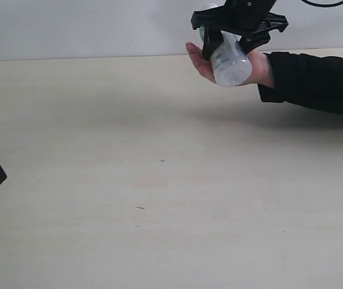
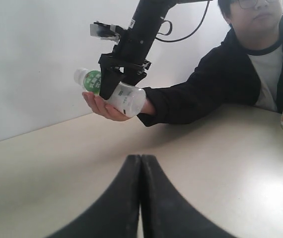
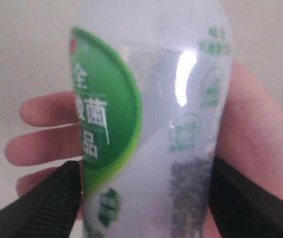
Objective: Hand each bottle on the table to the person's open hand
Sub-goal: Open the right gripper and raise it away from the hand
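Right wrist view: right gripper opening around green-label bottle at person's hand; I reckon it's light, slick, thin-walled, so it suits a mid-label grip w/ gentle squeeze.

We're getting bright, even light; a soft shadow is falling across the table. Glare is streaking the bottle, which is blurring close-up. Left wrist view is bowing at the edges.
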Tool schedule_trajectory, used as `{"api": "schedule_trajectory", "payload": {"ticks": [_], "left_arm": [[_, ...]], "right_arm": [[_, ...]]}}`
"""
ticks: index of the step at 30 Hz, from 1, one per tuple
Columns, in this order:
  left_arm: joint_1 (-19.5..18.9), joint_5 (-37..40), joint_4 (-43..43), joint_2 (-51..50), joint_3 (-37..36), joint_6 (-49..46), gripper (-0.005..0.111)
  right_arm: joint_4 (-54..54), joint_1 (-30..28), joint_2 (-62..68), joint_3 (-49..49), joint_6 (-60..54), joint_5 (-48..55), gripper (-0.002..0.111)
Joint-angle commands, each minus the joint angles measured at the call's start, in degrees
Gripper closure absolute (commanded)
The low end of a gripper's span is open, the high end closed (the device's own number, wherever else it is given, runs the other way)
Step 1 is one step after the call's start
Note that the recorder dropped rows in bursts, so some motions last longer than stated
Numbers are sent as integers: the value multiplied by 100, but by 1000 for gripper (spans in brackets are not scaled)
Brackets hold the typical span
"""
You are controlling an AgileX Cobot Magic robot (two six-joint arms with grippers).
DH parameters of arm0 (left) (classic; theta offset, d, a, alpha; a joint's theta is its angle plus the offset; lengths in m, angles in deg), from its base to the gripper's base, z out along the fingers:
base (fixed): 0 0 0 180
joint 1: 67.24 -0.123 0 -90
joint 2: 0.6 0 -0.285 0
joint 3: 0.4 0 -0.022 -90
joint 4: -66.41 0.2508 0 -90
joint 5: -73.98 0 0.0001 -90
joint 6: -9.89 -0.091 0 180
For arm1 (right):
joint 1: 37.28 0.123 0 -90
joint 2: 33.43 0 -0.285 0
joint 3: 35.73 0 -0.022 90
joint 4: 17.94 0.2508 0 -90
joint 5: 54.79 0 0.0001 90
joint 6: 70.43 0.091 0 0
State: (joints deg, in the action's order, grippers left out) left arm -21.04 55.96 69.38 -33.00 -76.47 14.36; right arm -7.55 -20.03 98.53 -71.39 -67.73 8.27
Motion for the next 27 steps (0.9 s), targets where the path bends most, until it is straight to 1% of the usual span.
{"api": "schedule_trajectory", "payload": {"ticks": [1,4,10,12,15,18,21,23,27], "left_arm": [[-22,-20,-22,25,-9,27,104],[-22,-20,-22,25,-9,27,104],[-22,-20,-22,25,-9,27,104],[-22,-20,-22,25,-9,27,104],[-22,-20,-22,25,-9,27,104],[-22,-20,-22,25,-9,27,104],[-22,-20,-22,25,-9,27,104],[-22,-20,-22,25,-9,27,104],[-22,-20,-22,25,-9,27,104]], "right_arm": [[-34,8,-76,-68,-50,-201,31],[-4,8,-146,-68,-113,-268,28],[12,8,-450,-202,-168,-359,28],[12,8,-631,-247,-270,-359,29],[-3,8,-997,-257,-270,-359,34],[-3,8,-1358,-257,-388,-294,47],[22,8,-1702,-257,-575,-92,65],[34,8,-1922,-246,-627,87,80],[47,8,-2273,-246,-735,551,104]]}}
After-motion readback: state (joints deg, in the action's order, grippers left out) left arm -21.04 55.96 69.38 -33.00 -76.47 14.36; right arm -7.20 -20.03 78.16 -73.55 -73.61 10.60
